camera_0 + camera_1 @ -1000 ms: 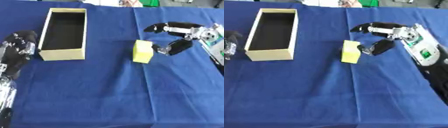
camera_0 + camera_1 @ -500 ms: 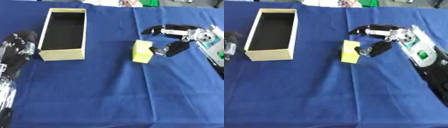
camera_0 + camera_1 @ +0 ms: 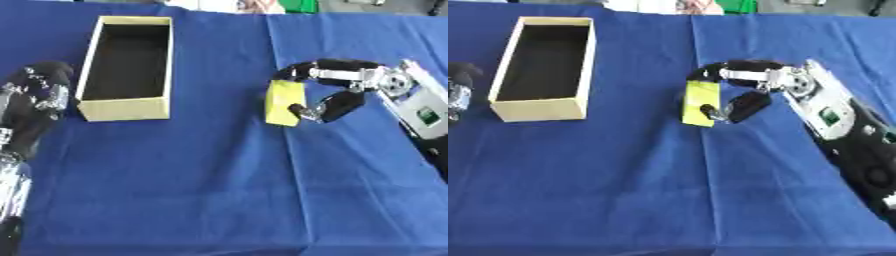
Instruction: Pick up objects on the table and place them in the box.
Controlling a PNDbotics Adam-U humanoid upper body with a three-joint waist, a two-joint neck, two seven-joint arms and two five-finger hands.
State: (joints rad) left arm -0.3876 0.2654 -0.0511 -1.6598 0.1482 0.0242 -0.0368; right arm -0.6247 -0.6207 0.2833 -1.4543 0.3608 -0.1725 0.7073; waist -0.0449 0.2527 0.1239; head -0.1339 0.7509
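A yellow block (image 3: 283, 102) stands on the blue-draped worktop (image 3: 219, 190), to the right of an open cardboard box (image 3: 125, 68) and well apart from it. The robot's right hand (image 3: 337, 90) curves around the block: dark fingers (image 3: 302, 70) arch over its far top corner while the thumb (image 3: 319, 109) meets its lower right edge, so the hand appears open around the block from two sides. The block is resting on the cloth. Nothing lies on the cloth between the block and the box.

The box sits with its long side running away from the camera, pale walls around a dark interior that shows no contents. To the left of the box, the left hand (image 3: 37, 95) rests near the picture's edge, a dark mass with silver parts; its fingers look curled but are too blurred to read, and it touches nothing. In the right eye view that hand is cut off at the border.

Beyond the box, at the far edge of the cloth, a strip of white and green shapes is cropped and unclear.
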